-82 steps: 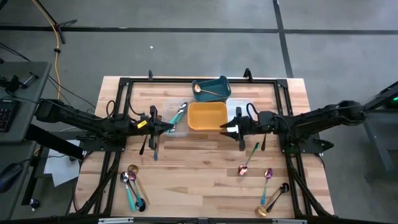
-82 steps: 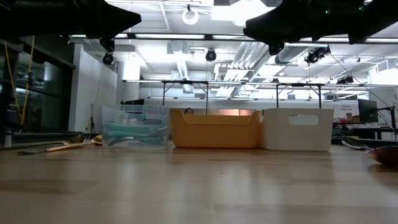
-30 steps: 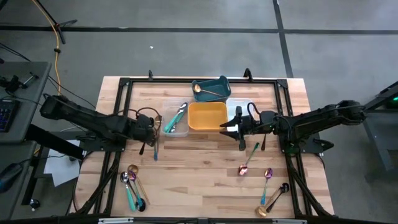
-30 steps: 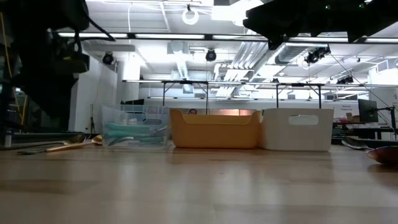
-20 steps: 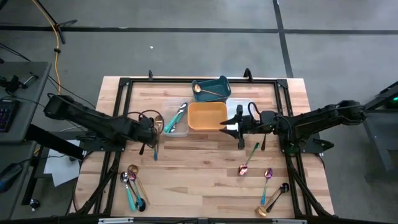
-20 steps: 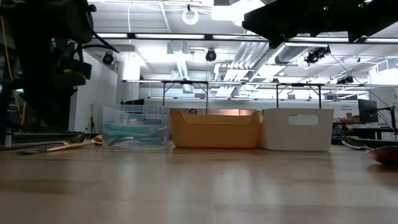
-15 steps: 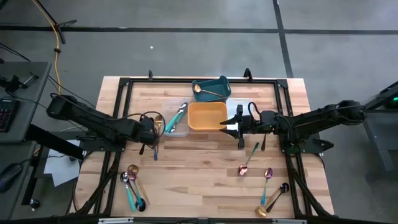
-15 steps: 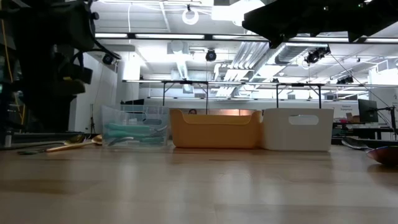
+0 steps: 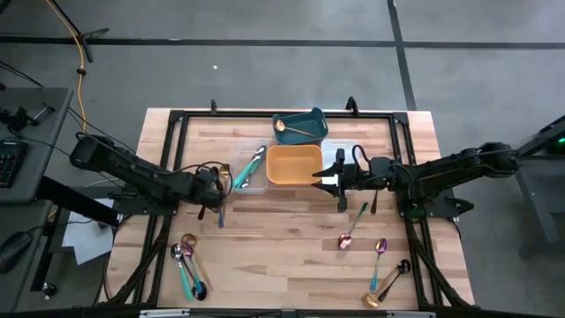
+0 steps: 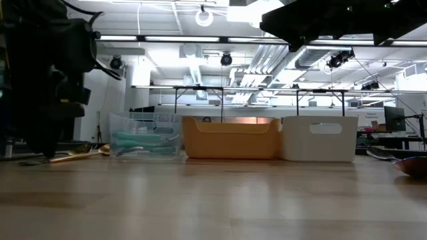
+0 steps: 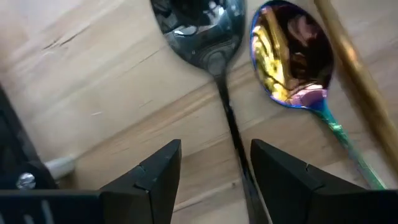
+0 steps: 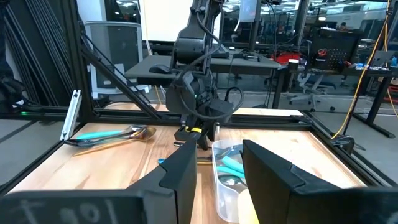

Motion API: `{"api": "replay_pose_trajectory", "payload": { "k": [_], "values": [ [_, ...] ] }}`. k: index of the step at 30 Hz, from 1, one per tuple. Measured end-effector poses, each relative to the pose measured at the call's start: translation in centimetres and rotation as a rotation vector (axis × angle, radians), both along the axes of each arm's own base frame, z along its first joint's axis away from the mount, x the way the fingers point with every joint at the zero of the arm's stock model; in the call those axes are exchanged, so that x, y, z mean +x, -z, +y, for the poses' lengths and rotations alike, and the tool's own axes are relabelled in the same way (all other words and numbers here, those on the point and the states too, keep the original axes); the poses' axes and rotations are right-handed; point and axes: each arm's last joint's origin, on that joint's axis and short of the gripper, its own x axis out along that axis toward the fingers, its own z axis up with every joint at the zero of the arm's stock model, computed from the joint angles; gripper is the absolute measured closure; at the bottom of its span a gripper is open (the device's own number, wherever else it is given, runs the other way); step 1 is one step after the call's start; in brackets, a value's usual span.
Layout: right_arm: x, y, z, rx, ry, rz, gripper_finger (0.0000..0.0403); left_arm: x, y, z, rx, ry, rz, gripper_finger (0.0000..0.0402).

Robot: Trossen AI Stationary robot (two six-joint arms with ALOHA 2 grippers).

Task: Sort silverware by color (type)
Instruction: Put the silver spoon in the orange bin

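My left gripper (image 11: 214,180) points steeply down, open, over two spoons of the silverware at the table's left middle. They are a black spoon (image 11: 199,25) and an iridescent pink-purple spoon (image 11: 289,56), both flat on the wood. Its fingers stand on either side of the black spoon's handle (image 11: 231,134); I cannot tell whether they touch it. In the high view the gripper (image 9: 212,194) is just left of the clear tray (image 9: 252,174). My right gripper (image 9: 333,184) hangs level and open beside the yellow tray (image 9: 294,165), with nothing between its fingers.
A gold handle (image 11: 354,68) lies beside the iridescent spoon. The clear tray holds teal-handled pieces; a teal tray (image 9: 300,126) holds a gold spoon; a white tray (image 10: 319,139) stands right of the yellow one. More spoons lie near left (image 9: 187,261) and near right (image 9: 380,261).
My left gripper has sunk toward the black spoon and tipped to point more steeply down, and has opened. The spoons and the right arm have kept still.
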Motion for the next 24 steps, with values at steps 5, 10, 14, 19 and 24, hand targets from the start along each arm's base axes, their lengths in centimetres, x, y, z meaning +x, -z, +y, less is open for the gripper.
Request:
{"api": "replay_pose_trajectory", "payload": {
  "k": [5,10,14,19,24],
  "values": [
    [0.0,-0.31,0.0,-0.02,0.0,-0.032,0.0279,-0.11,0.11,0.05,0.002,0.011,-0.027,0.0216],
    [-0.01,-0.38,0.0,-0.023,0.0,-0.04,0.0279,-0.02,0.05,0.08,0.005,0.008,-0.052,0.0217],
    [-0.01,-0.38,0.0,-0.023,0.0,-0.04,0.0279,0.07,0.06,0.04,-0.003,-0.002,-0.063,0.0242],
    [-0.01,-0.38,0.0,-0.023,0.0,-0.04,0.0279,0.23,0.06,-0.02,-0.016,-0.001,-0.077,0.031],
    [-0.01,-0.38,0.0,-0.023,0.0,-0.04,0.0279,0.22,0.04,-0.03,-0.016,0.015,-0.071,0.0384]
  ]
}}
